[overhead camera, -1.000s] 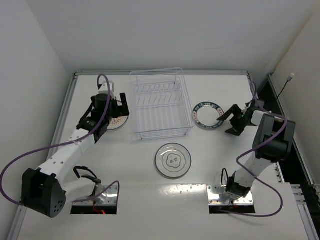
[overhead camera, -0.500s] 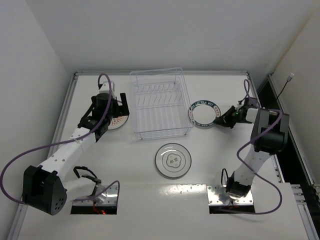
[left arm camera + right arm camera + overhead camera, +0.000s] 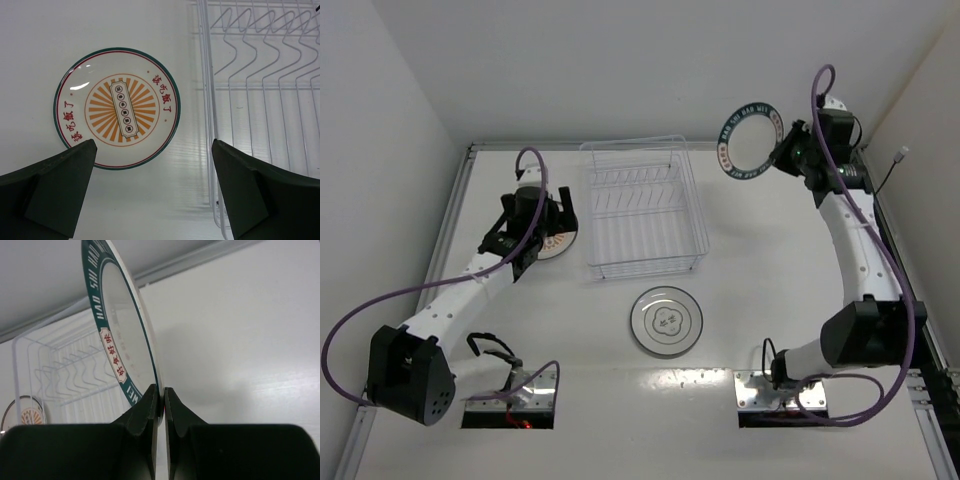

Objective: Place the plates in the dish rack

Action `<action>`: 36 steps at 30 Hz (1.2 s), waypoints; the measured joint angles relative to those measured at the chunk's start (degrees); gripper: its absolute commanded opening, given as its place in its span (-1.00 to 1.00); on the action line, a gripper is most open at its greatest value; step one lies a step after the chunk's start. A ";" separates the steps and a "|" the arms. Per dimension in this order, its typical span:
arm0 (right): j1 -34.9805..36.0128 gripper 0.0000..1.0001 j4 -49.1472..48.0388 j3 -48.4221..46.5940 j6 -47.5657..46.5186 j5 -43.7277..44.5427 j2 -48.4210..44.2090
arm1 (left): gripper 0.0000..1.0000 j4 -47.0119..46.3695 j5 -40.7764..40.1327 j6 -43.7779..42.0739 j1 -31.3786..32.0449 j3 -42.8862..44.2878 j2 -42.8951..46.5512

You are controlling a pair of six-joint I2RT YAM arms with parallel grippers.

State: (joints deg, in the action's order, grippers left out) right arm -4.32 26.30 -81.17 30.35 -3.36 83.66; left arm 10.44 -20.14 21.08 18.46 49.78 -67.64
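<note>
The dark teal-rimmed plate (image 3: pixel 750 140) hangs on edge high above the table's back right, beyond the dish rack's (image 3: pixel 645 268) far right corner. My right gripper (image 3: pixel 782 152) is shut on its rim. In the right wrist view the fingers (image 3: pixel 161 395) pinch the plate's (image 3: pixel 122 340) lower edge, with the rack (image 3: pixel 65 375) below left. The orange-centred plate (image 3: pixel 117 107) lies flat left of the rack (image 3: pixel 260 85). My left gripper (image 3: pixel 154 145) hovers open over its near edge, partly hiding that plate (image 3: pixel 560 243) from the top. A white plate with a grey motif (image 3: pixel 666 321) lies in front of the rack.
A raised rail (image 3: pixel 640 145) borders the table at the back and sides, and white walls stand close behind it. Purple cables (image 3: pixel 380 310) loop off both arms. The arms' metal base plates (image 3: pixel 765 390) sit at the near edge.
My right gripper shut on the teal-rimmed plate's rim and lifted it off the table right of the rack, up and back, turning it on edge. The left arm barely moved.
</note>
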 measured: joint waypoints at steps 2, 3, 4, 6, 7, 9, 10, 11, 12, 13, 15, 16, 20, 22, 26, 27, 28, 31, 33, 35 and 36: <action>3.04 -1.00 1.36 -4.11 -1.16 3.39 0.57 | 1.00 0.26 -0.50 0.17 0.00 0.00 -0.04; 4.57 -1.00 1.90 -6.01 -1.88 5.01 1.38 | 1.00 0.35 -0.74 0.22 0.00 0.00 -0.07; 6.01 -1.00 2.56 -7.82 -2.40 6.29 2.43 | 1.00 0.48 -0.98 0.24 0.00 0.11 -0.15; 8.74 -1.00 3.28 -11.13 -3.50 9.14 5.27 | 1.00 0.72 -1.38 0.35 0.00 0.46 -0.42; 9.75 -1.00 3.32 -12.09 -3.91 10.16 6.54 | 1.00 0.74 -1.60 0.37 0.00 0.68 -0.52; 12.02 -1.00 4.94 -14.38 -4.74 12.57 9.94 | 1.00 0.74 -1.86 0.39 0.00 0.98 -0.66; 12.96 -1.00 5.90 -16.13 -5.14 13.70 12.22 | 1.00 0.72 -2.01 0.39 0.00 1.07 -0.66; 13.88 -1.00 6.84 -17.77 -5.60 14.78 14.34 | 1.00 0.72 -2.21 0.39 0.00 1.11 -0.66; 14.82 -1.00 7.65 -19.43 -6.03 16.04 16.63 | 1.00 0.74 -2.38 0.39 0.00 1.14 -0.66; 15.65 -1.00 8.17 -20.79 -6.47 17.33 18.78 | 1.00 0.83 -2.62 0.39 0.00 1.14 -0.66; 17.44 -1.00 8.72 -22.32 -7.19 19.67 22.43 | 1.00 0.90 -3.17 0.48 0.00 1.14 -0.66; 18.10 -1.00 8.92 -22.49 -7.48 20.28 23.54 | 1.00 0.87 -3.30 0.57 0.00 1.14 -0.66; 20.92 -1.00 9.86 -23.63 -7.69 21.79 27.19 | 1.00 1.01 -3.69 0.61 0.00 1.29 -0.81; 22.14 -1.00 10.25 -24.85 -7.91 22.91 28.59 | 1.00 1.05 -3.69 0.63 0.00 1.42 -0.98; 23.69 -1.00 11.37 -28.74 -8.17 26.21 31.21 | 1.00 1.07 -3.74 0.63 0.00 1.49 -0.98; 24.06 -1.00 11.52 -29.79 -8.13 27.19 32.00 | 1.00 1.07 -3.74 0.63 0.00 1.49 -0.98; 24.48 -1.00 11.69 -30.73 -8.13 28.09 32.85 | 1.00 1.07 -3.74 0.61 0.00 1.49 -0.98; 26.32 -1.00 12.92 -34.10 -8.13 31.10 35.71 | 1.00 1.11 -3.80 0.63 0.00 1.49 -0.98; 27.52 -0.96 13.97 -36.39 -8.17 33.18 37.66 | 1.00 1.14 -3.93 0.63 0.00 1.49 -0.98; 28.83 -0.92 14.95 -38.80 -8.26 34.60 40.02 | 1.00 1.14 -4.00 0.63 0.00 1.49 -0.98; 29.40 -0.80 15.43 -39.82 -8.35 35.34 41.20 | 1.00 1.14 -4.11 0.63 0.00 1.49 -0.98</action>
State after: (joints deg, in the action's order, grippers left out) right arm 25.08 41.74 -120.99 22.00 31.99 124.86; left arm 11.57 -24.25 21.71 18.46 51.27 -68.62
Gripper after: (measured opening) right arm 0.043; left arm 1.000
